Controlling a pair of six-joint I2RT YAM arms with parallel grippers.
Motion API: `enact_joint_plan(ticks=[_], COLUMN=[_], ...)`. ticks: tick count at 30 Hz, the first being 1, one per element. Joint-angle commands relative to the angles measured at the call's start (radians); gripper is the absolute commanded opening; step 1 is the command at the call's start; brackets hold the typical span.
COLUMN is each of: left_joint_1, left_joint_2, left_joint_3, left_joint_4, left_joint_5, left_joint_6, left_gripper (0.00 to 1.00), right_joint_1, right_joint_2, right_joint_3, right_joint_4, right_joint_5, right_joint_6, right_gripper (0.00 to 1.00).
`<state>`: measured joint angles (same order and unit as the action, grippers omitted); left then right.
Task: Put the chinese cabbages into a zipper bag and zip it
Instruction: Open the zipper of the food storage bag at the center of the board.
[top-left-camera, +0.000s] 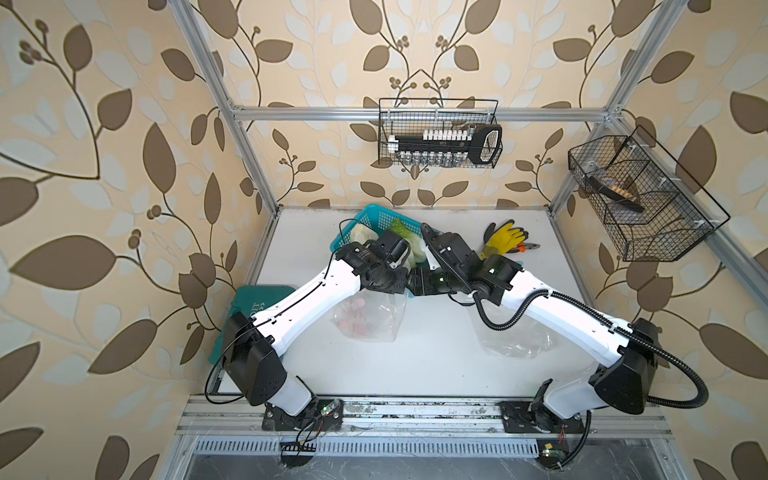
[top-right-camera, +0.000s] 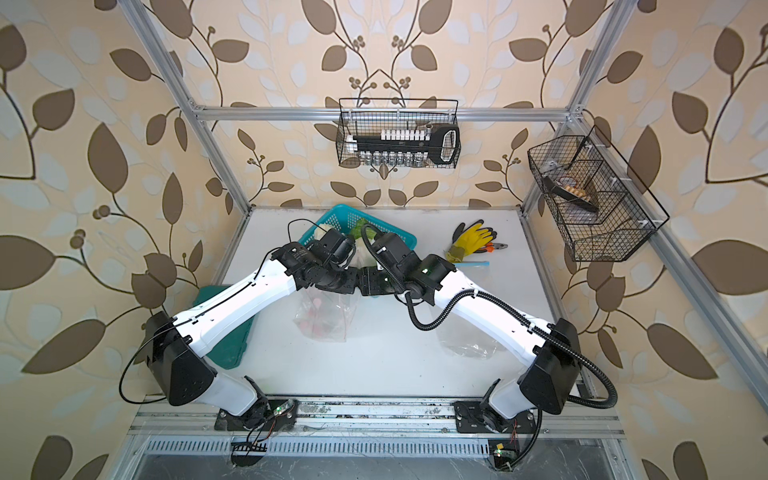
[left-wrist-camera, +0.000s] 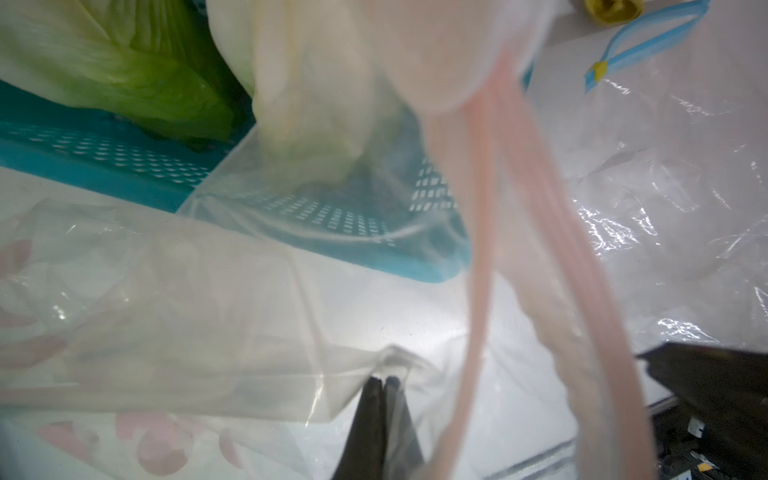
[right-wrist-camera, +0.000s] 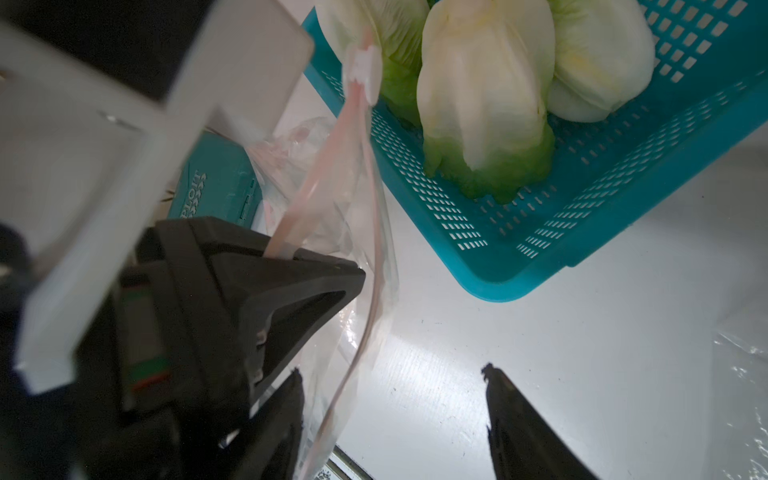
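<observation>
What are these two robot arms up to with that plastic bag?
The left gripper pinches the rim of a clear zipper bag, holding it up beside the teal basket. The right gripper is open and empty next to the bag. Three cabbages show in the basket; none looks bagged yet.

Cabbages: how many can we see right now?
3, side by side in the teal basket: one cabbage behind the bag's zipper slider, a middle cabbage, a third cabbage against the basket wall. The arms may hide more.
</observation>
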<state>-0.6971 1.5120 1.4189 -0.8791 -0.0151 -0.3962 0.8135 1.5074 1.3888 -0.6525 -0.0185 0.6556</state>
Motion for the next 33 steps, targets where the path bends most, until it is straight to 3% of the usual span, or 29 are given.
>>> enact_joint_plan(ticks=[1, 6, 10, 13, 18, 22, 29, 33], left_joint_1=[-0.017, -0.017, -0.017, -0.017, -0.016, -0.015, -0.015, -0.015], left_joint_2=[-0.050, -0.063, -0.110, -0.114, -0.156, -0.194, -0.186, -0.189], left_joint_3=[0.000, -0.023, -0.039, -0.052, -0.089, -0.126, -0.141, -0.131], left_joint_4=[0.050, 0.068, 0.084, 0.085, 0.107, 0.167, 0.179, 0.175], left_joint_5=[0.041, 0.037, 0.025, 0.021, 0.012, 0.056, 0.080, 0.104], left_joint_6=[0.001, -0.001, 0.014, 0.023, 0.017, 0.005, 0.005, 0.005], left_gripper=[0.00, 0.00, 0.00, 0.00, 0.00, 0.00, 0.00, 0.00], right_joint_1=[-0.005, -0.013, -0.009, 0.010, 0.022, 0.040, 0.062, 0.034], right_joint_2=[-0.005, -0.050, -0.054, -0.077, -0.113, -0.128, -0.121, -0.054], right_joint_3=[-0.030, -0.033, -0.039, -0.033, -0.010, -0.022, -0.008, 0.003], right_joint_4=[0.040, 0.042, 0.031, 0.035, 0.018, 0.007, -0.001, -0.003], right_joint_5=[0.002, 0.031, 0.026, 0.032, 0.038, 0.042, 0.078, 0.083], right_joint_6=[-0.008, -0.039, -0.036, -0.025, -0.008, 0.013, 0.014, 0.012], right_gripper=[0.41, 0.19, 0.16, 0.22, 0.52, 0.62, 0.66, 0.61])
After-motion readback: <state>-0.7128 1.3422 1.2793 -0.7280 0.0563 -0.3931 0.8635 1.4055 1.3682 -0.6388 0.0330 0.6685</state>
